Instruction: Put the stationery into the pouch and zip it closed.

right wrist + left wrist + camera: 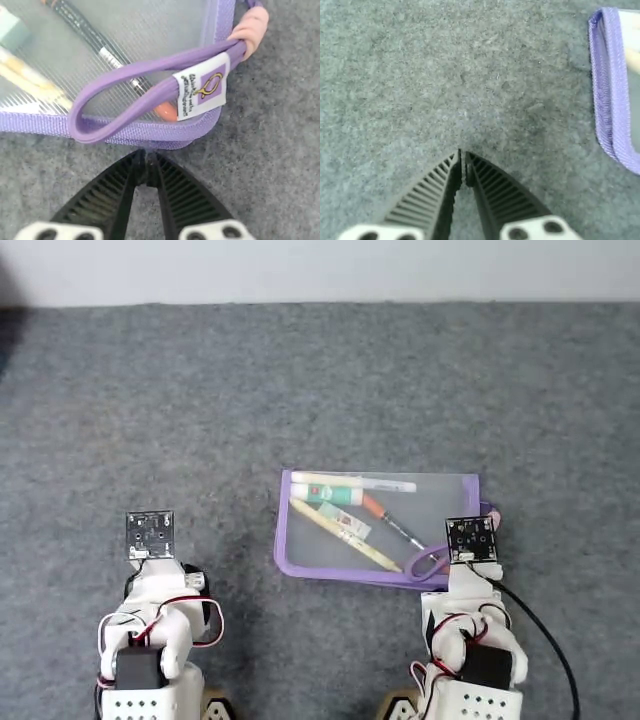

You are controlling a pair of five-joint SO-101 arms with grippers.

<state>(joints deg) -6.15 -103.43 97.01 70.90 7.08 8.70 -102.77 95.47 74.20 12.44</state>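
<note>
high view, pouch: the pouch (283,530) is clear with purple binding and lies flat on the grey surface (300,390) ahead of the right arm, well apart from the left arm.
high view, stationery: a marker (350,483), a pencil (345,535) and a pen (395,525) lie inside it.
left wrist view, left jaws: closed, holding nothing, over bare surface.
right wrist view, right jaws: closed and empty, just short of the pouch's bound edge, beside its strap (150,75).
right wrist view, handling: probably light and floppy, with slick film. The binding, the strap or the pink pull (252,27) should give a firmer hold.
right wrist view, zip: I cannot tell whether it is closed.
</note>
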